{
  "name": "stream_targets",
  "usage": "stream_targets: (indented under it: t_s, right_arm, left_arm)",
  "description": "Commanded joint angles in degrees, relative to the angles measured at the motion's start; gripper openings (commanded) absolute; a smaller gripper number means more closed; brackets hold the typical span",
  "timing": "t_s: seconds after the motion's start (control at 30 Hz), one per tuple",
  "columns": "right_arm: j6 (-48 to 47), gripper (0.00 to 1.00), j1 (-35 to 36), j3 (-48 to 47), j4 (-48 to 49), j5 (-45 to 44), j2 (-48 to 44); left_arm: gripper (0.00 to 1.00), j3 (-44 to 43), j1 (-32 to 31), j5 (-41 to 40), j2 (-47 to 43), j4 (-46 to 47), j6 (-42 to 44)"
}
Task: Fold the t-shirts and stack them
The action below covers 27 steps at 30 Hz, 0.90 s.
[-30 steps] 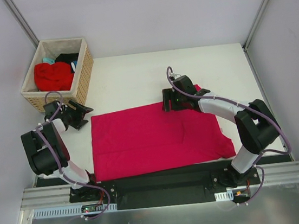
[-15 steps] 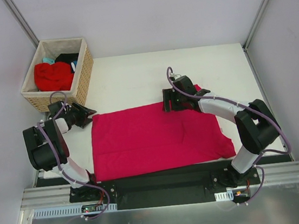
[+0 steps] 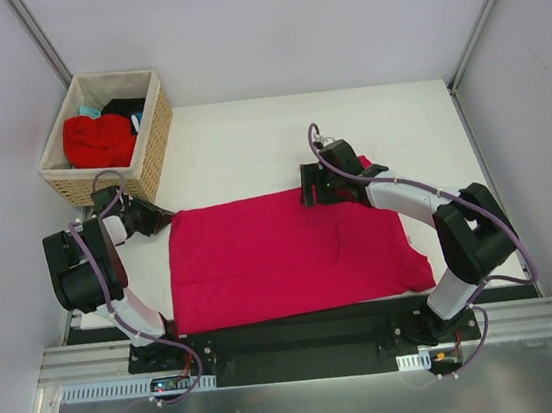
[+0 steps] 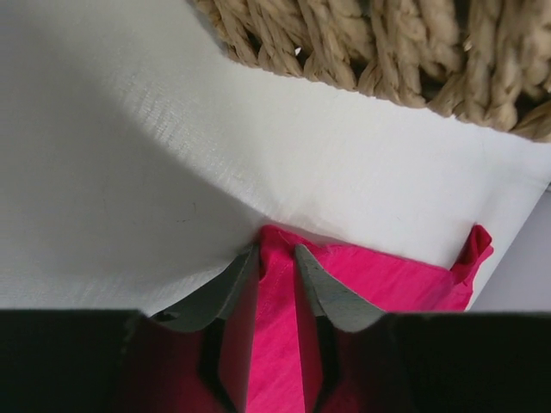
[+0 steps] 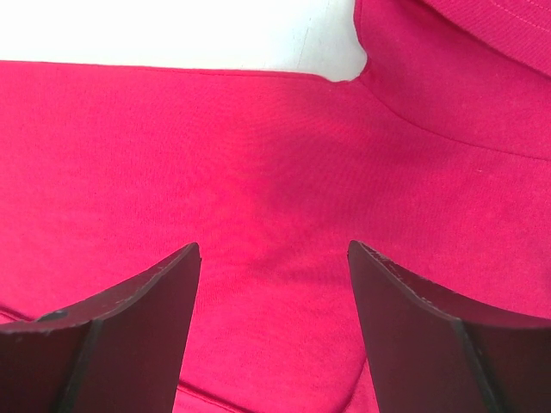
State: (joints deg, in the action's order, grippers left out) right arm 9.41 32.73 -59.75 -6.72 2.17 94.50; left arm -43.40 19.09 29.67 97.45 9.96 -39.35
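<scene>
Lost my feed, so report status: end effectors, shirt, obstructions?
Left end effector pinching crimson t-shirt corner. Right end effector open above shirt's far edge. Wicker basket close by left, not blocking.

- Left arm [image 3: 88,275]: bulky black joint housings linked by smooth white shells.
- Right arm [image 3: 411,195]: the same black-and-white build, with one long white shell between black joints.
- Cables [image 3: 91,179]: thin lilac-grey leads looping outside each arm, from the base up towards the wrist.
- Left fingers [image 4: 331,297]: near-black wedges tapering to narrow tips, set in a black body.
- Right fingers [image 5: 129,327]: near-black broad blades with slanted edges.
- Mount: a black plate [image 3: 302,336] on a silver rail [image 3: 84,369].
</scene>
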Motion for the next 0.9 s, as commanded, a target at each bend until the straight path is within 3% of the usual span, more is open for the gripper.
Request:
stream_targets:
  t_s: [0.0,0.47,0.87]
  right_arm:
    - [0.61,0.73,-0.21,0.24,0.48,-1.03,-2.65]
    - [0.0,0.73,-0.39,-0.54,-0.84,-4.19,-2.74]
    - [0.87,0.74,-9.16,-10.65,-9.98,-10.61,3.67]
  left_arm:
    - [0.2,-0.02,-0.37,-5.32,-0.77,-4.42,1.74]
    - [0.0,-0.37,-0.81,-7.7,-4.54,-5.21,1.47]
    - [0.0,-2.74,-3.88,-6.73,-9.12,-5.91,0.42]
